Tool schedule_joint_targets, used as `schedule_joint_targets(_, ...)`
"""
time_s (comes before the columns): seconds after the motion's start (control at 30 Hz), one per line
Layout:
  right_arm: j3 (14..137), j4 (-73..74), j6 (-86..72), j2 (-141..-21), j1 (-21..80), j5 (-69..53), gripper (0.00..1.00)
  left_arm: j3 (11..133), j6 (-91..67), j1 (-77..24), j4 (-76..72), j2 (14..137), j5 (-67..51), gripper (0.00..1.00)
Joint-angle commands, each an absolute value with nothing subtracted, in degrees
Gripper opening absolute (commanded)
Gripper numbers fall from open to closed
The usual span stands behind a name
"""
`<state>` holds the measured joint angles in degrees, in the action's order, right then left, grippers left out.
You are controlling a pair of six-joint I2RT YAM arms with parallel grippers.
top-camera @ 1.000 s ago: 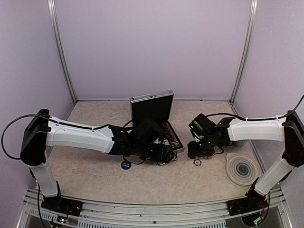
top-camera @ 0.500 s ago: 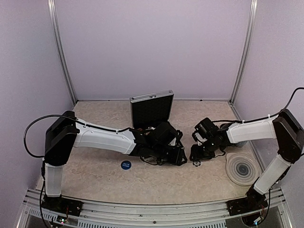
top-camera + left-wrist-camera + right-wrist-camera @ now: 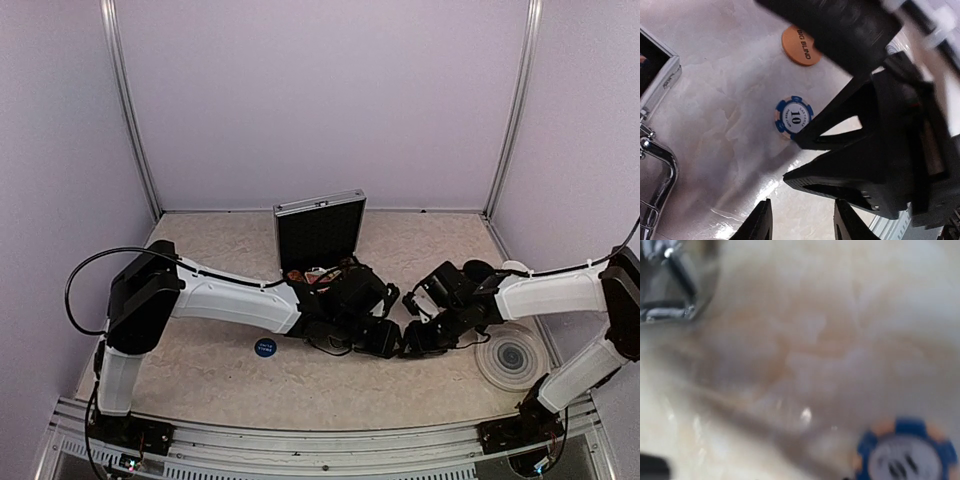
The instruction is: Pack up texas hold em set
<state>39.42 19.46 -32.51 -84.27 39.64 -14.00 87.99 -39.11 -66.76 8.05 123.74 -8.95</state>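
- We log the setting as a robotics lab, specifically a closed test cell (nothing here reads as a home or a shop).
- Plain lilac wall panels close it in at the back and on both sides, and they meet at bare aluminium corner posts.
- Two white-and-black robot arms, the left arm and the right arm, rise from a slotted aluminium rail at the near edge.
- An exposed black cable loops off the left arm's shoulder.
- The table top is a marbled beige sheet running from wall to wall.
- We see the cell from above and from the wrists.
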Motion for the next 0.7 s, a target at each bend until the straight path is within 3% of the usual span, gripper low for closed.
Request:
schedule_joint_targets(0.0,42.1,26.5,-35.2,-75.8,39.8,-8.0,0.40,85.9,-37.3,-67.9,5.2,122.6,-8.6,0.42)
schedule_joint_targets(0.3,40.9,26.1,-35.2,-78.7,37.0,-4.5,0.40,90.0,-37.7,-65.6,4.0,126.7,-9.1,0.41)
schedule_joint_targets(0.67,36.5,24.2,-36.2,-77.5,35.2,-5.0,0.39,99.7,-37.6,-64.8,7.6,135.1,-10.3,0.28)
